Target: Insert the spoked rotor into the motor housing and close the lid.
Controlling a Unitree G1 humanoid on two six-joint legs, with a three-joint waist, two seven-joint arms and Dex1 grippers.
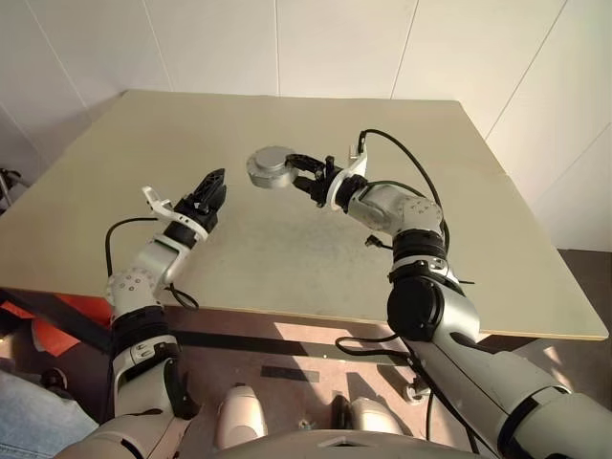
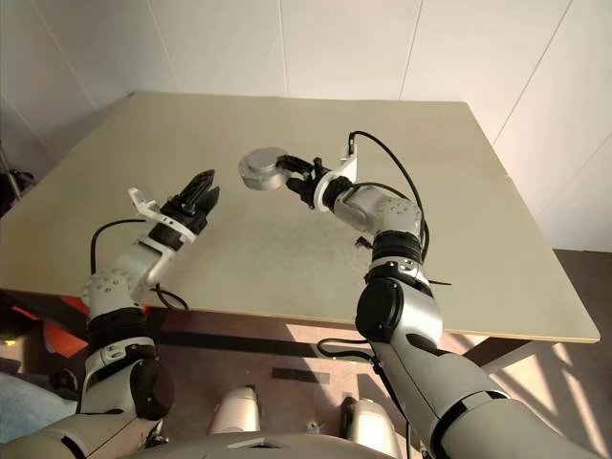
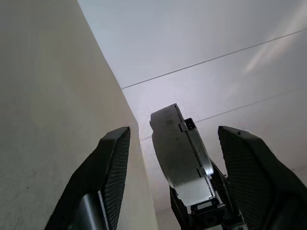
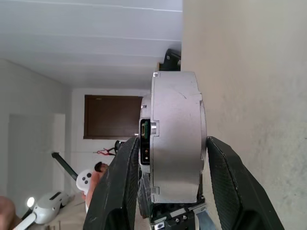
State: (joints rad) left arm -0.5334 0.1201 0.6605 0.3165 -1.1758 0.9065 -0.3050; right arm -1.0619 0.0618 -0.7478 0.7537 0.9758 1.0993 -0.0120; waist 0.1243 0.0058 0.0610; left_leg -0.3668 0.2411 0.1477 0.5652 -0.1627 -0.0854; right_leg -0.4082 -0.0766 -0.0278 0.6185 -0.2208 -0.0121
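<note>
The right tool (image 1: 304, 178) is clamped on the motor housing (image 1: 272, 167), one black finger on each flat side of the round grey body, and holds it up above the beige counter (image 1: 287, 239), over the middle of the far half. In the right wrist view the housing (image 4: 175, 139) stands on its edge between the two fingers (image 4: 120, 191), and both pads touch it. From the head views the top of the housing looks closed and plain grey; I cannot tell if the lid is the upper part of it, and the rotor cannot be seen from outside. The left tool (image 1: 212, 196) is to the left of the housing and a little nearer to the robot, well apart from it, raised over the counter. Its two fingers (image 3: 112, 172) are apart and nothing is between them; in the left wrist view the housing (image 3: 177, 148) appears beyond them, in the grip of the right tool.
</note>
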